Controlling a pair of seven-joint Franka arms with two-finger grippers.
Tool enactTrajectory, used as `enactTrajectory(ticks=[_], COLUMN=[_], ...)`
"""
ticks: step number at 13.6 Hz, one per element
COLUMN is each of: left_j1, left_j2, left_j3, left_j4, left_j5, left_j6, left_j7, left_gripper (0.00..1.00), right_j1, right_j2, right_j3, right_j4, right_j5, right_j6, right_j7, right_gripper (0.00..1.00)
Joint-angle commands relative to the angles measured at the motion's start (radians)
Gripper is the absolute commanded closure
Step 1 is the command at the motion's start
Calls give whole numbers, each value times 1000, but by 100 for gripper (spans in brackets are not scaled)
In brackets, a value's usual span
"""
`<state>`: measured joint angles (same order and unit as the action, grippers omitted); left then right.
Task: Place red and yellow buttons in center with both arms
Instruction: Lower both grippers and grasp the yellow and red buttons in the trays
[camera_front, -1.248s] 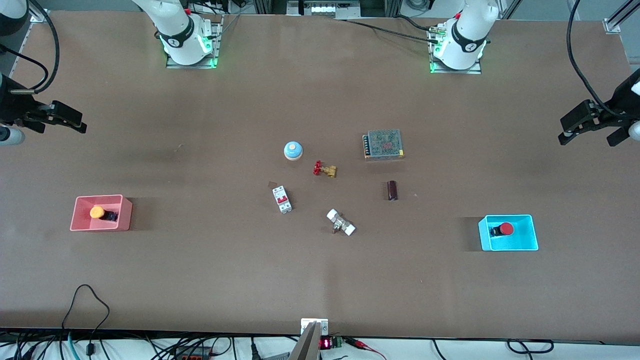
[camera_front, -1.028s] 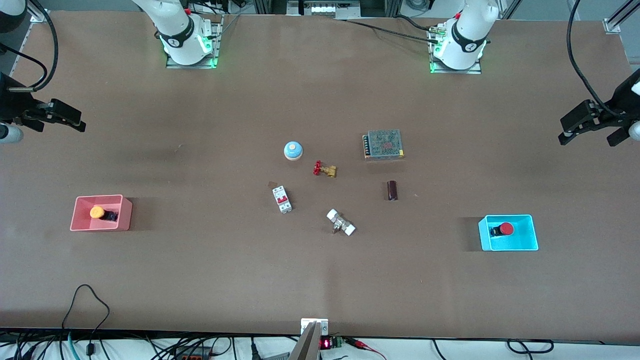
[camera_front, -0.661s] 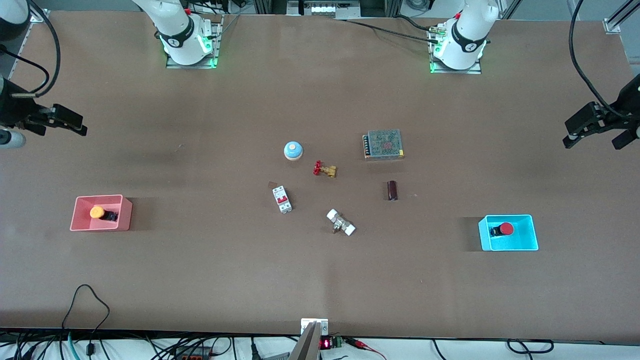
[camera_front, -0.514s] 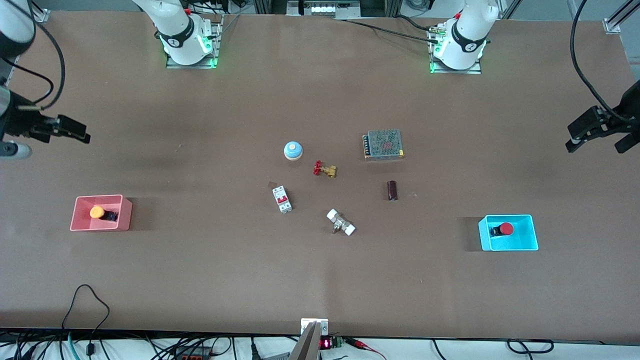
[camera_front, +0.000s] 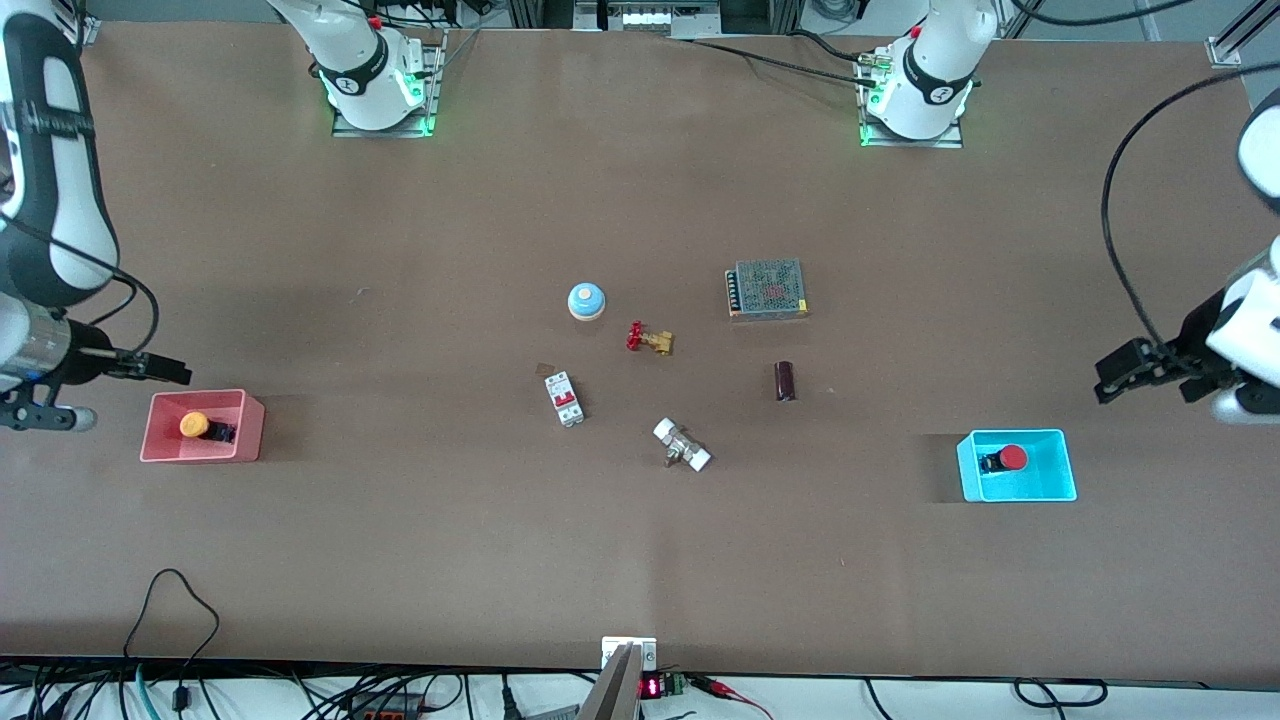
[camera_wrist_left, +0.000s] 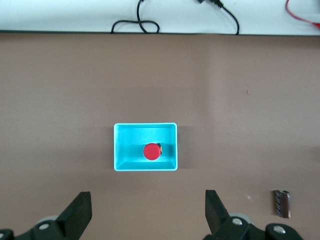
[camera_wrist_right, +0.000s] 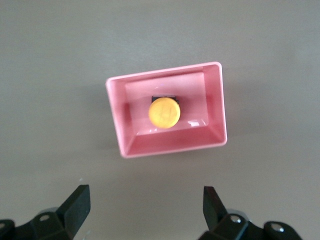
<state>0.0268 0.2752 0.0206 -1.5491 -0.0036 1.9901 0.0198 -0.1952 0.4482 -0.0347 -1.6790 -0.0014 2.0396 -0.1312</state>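
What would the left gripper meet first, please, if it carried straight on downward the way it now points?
Probably bare tabletop: the left gripper, jaws open, points down just short of the cyan bin holding the red button. Depth is unclear, so it might clip the bin's rim.

A robotics lab. Two white robot arm bases, one (camera_front: 368, 80) at eleven o'clock and one (camera_front: 925, 85) at one o'clock, are bolted to a wide brown table (camera_front: 640, 560). Loose cables (camera_front: 170, 620) trail along the six o'clock edge, beside a small red digital display (camera_front: 650, 687).
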Motion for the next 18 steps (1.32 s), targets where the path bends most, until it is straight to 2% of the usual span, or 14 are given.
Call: enactTrajectory(ticks=[1, 3, 5, 10, 13, 18], left_j1=[14, 18, 28, 27, 27, 28], left_j2=[76, 139, 196, 324, 377, 421], left_j3=[1, 1, 1, 1, 1, 1], left_j4=[11, 9, 9, 9, 4, -9], left_j5=[-1, -1, -1, -1, -2, -3], left_j6=[70, 120, 145, 216, 248, 280], left_j7=[26, 70, 83, 120, 118, 118], left_gripper=[0, 0, 0, 0, 0, 0], right_j1=[-13, -9, -12, -17, -32, -30], right_j2=[62, 92, 113, 155, 196, 225], right_j3=[16, 16, 16, 16, 16, 16], right_j4=[18, 18, 18, 18, 18, 27], right_j5=[-14, -18, -77, -80, -75, -69], right_j6=[53, 100, 142, 209, 281, 287], right_j7=[-30, -41, -67, -105, -159, -160], right_gripper=[0, 0, 0, 0, 0, 0])
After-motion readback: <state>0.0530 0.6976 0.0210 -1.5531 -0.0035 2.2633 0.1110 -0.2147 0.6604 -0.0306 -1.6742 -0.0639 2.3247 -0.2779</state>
